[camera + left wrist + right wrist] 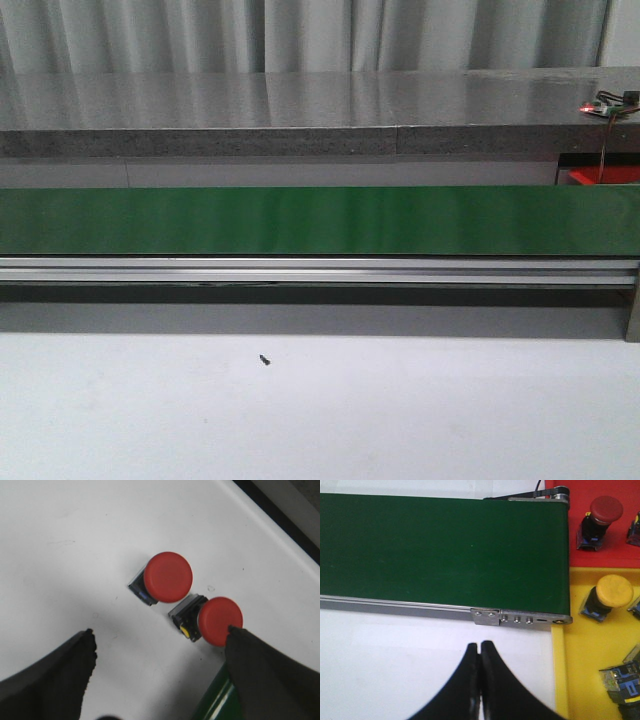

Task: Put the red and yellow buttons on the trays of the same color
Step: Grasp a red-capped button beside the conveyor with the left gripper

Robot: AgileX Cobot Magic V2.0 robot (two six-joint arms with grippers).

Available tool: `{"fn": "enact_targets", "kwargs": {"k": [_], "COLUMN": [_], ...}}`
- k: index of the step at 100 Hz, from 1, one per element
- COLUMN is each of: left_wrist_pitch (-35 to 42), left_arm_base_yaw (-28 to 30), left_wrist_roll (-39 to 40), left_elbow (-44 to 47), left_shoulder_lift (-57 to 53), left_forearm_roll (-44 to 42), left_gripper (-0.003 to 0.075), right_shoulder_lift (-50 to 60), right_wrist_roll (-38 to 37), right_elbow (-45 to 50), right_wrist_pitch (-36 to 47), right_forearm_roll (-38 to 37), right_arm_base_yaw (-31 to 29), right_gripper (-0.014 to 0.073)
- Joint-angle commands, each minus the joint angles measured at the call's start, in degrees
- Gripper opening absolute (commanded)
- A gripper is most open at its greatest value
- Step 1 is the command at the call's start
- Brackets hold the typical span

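The left fingers (160,680) are spread wide above two red buttons (168,577) on the white counter (60,540), one (220,620) below the finger tip at 4 o'clock, probably set for a grab. The right fingers (480,680) are clenched, empty, near the green belt (440,550). At 3 o'clock the yellow tray (585,650) holds a yellow button (614,591), the red tray (615,540) a red one (605,509). Further buttons are cut off at the frame edge.
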State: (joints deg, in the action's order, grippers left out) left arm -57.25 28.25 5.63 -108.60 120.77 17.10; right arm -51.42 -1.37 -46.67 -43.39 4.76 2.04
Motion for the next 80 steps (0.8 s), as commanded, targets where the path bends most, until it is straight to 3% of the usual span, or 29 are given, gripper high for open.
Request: {"fn": "enact_targets", "kwargs": {"k": [1,30,80], "left_wrist_pitch": [1.43,1.14,1.91], "left_arm_base_yaw": [-0.97,-2.55,-2.62], "left_wrist_roll": [3.00,7.52,8.97], "left_elbow": [-4.77,-14.04,-14.58], "left_shoulder_lift": [-0.86,7.56,11.06], "left_forearm_roll": [1.50,1.50,0.76], "left_gripper": [0.0536,0.0536,0.0533], "right_shoulder_lift": [0.72,0.66,0.66], "right_wrist_roll": [0.28,0.28,0.28], "right_elbow": [-1.34,-1.34,-1.34], "right_wrist_pitch": [3.24,3.78,3.30], "right_forearm_roll": [-0.48,-0.49,-0.49], "right_arm_base_yaw": [-0.06,-0.06,-0.06], "right_gripper": [-0.0068,-0.0068,-0.0068]}}
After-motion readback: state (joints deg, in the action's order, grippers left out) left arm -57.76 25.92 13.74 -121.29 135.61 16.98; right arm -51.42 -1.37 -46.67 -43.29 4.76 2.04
